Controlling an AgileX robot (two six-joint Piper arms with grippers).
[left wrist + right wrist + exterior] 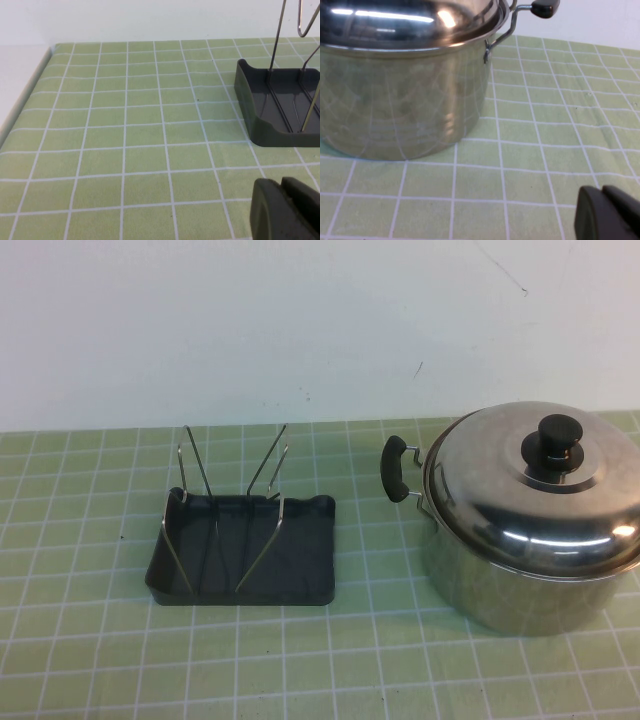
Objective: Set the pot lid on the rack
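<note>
High view has no arms in it, only the things: pot lid sits closed on the steel pot at the table's right, black knob up top, a black pot handle pointing toward the rack. Rack is left of the pot, well apart, on the green checked mat; its wire prongs stand up in V shapes with nothing in them. White wall behind.

Left wrist view adds what the high one lacks: left gripper, dark, low over the mat near the rack's corner, not touching it; mat edge and white table beyond. Its jaws look together, w/ only a thin seam between them, holding nothing.

Right wrist view: right gripper low over the mat, near the pot wall but apart from it; lid rim and handle above. Jaws likewise together, nothing gripped.
</note>
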